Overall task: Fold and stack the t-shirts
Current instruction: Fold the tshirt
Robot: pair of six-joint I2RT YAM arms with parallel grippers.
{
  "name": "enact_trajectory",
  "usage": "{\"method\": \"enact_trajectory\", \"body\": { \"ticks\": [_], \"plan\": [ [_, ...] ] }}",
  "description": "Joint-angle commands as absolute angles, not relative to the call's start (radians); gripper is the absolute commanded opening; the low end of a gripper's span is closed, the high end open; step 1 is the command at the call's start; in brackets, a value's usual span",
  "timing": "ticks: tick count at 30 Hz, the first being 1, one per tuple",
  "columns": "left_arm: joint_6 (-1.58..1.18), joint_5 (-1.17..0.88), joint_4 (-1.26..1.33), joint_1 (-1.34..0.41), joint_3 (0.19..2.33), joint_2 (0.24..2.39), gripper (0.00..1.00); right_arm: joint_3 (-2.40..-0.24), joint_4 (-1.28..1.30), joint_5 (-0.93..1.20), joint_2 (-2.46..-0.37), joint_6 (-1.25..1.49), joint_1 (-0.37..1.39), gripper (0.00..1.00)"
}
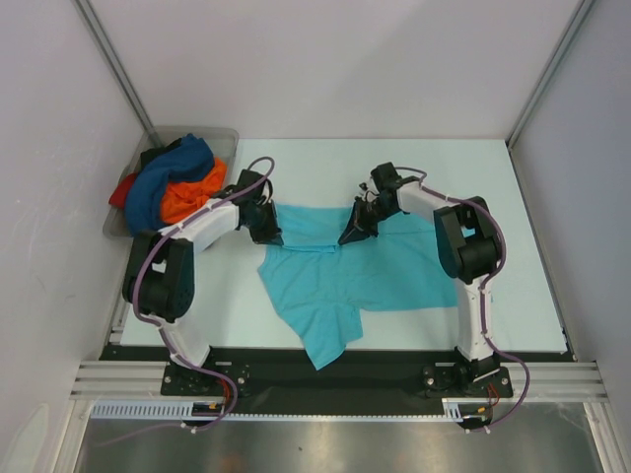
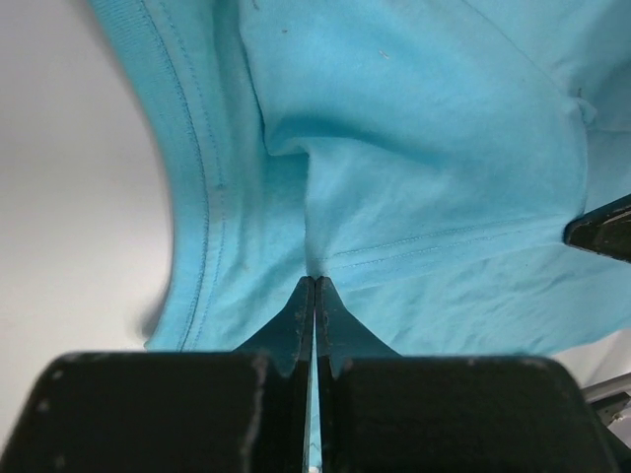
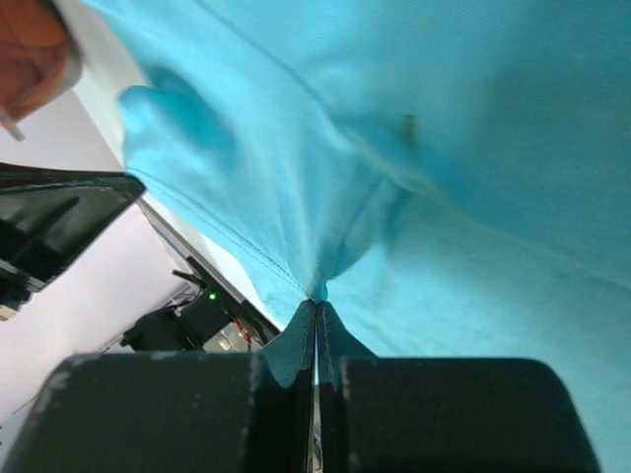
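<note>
A turquoise t-shirt (image 1: 345, 271) lies spread over the middle of the white table, one part hanging towards the front edge. My left gripper (image 1: 268, 233) is shut on the left end of the hem of its folded-over flap; the left wrist view shows the cloth (image 2: 414, 148) pinched between the closed jaws, gripper (image 2: 315, 283). My right gripper (image 1: 353, 233) is shut on the same hem a little to the right, and the turquoise fabric (image 3: 473, 177) bunches at its tips, gripper (image 3: 315, 301). The strip of shirt between both grippers is lifted. Dark blue (image 1: 163, 182), orange (image 1: 192, 197) and red (image 1: 122, 192) t-shirts are piled in the tray.
A grey plastic tray (image 1: 219, 138) stands at the back left corner of the table (image 1: 493, 168). White walls close in on three sides. The black rail with the arm bases (image 1: 325, 379) runs along the front edge.
</note>
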State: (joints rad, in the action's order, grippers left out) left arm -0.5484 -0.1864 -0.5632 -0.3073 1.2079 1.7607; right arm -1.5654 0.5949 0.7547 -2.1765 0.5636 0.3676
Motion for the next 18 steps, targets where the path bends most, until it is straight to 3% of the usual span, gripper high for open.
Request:
{"method": "enact_trajectory", "body": {
  "ticks": [1, 7, 8, 11, 18],
  "plan": [
    [-0.541, -0.201, -0.584, -0.304, 1.25, 1.691, 0.0, -1.629, 0.695, 0.768, -2.115, 0.56, 0.377, 0.0],
    [-0.538, -0.167, -0.545, -0.284, 1.218, 1.678, 0.0, -1.675, 0.547, 0.825, -2.184, 0.69, 0.393, 0.22],
    [-0.531, -0.17, -0.548, -0.281, 1.242, 1.716, 0.0, -1.728, 0.542, 0.869, -2.21, 0.698, 0.393, 0.29],
    [-0.502, -0.155, -0.563, -0.27, 1.276, 1.77, 0.0, -1.833, 0.685, 0.852, -2.261, 0.61, 0.403, 0.38],
    [-0.502, -0.164, -0.515, -0.267, 1.224, 1.796, 0.0, -1.617, 0.591, 0.744, -2.108, 0.607, 0.385, 0.39]
  ]
}}
